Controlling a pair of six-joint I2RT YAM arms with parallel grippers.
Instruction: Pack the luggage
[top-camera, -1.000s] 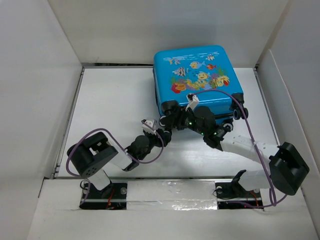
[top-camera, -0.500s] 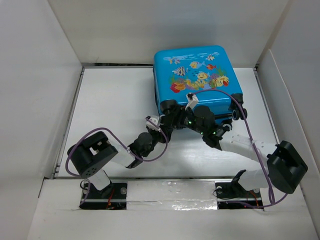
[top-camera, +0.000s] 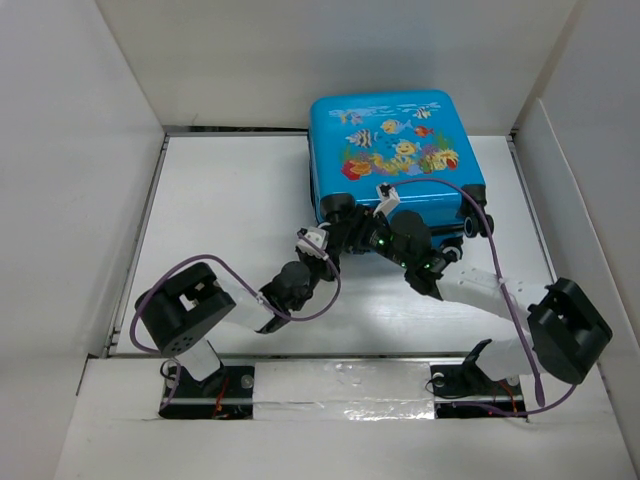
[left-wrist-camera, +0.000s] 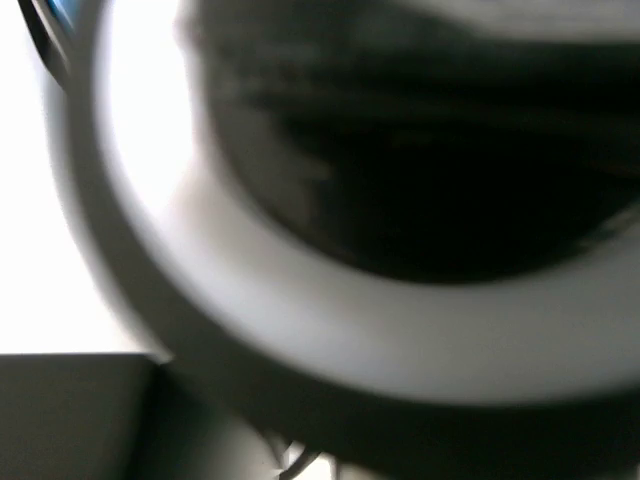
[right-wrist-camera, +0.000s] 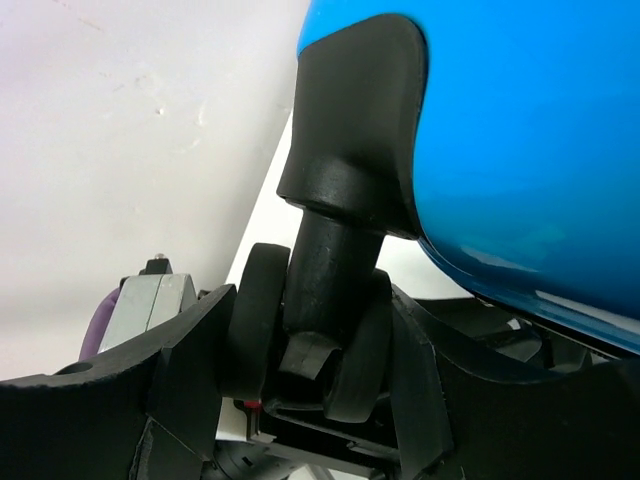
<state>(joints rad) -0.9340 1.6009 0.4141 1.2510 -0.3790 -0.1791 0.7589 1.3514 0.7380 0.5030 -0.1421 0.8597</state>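
The bright-blue luggage (top-camera: 392, 150) with its fish print stands closed at the back right of the table, its front tilted up. My right gripper (top-camera: 358, 236) is at its near left corner. In the right wrist view my right gripper (right-wrist-camera: 312, 335) is shut on the black twin caster wheel (right-wrist-camera: 300, 330) under the blue shell (right-wrist-camera: 520, 130). My left gripper (top-camera: 330, 238) reaches the same corner from the left. The left wrist view is a blur filled by a black-and-white wheel (left-wrist-camera: 400, 330), so its jaws do not show.
White walls (top-camera: 80, 150) enclose the table on the left, back and right. A raised white panel (top-camera: 570, 190) stands right of the luggage. Purple cables (top-camera: 470, 205) loop over both arms. The left arm's grey link (right-wrist-camera: 140, 305) shows just beyond the wheel.
My left gripper has moved forward and up to the luggage's near left wheel. The luggage has shifted slightly to the right. The right gripper has stayed on the wheel.
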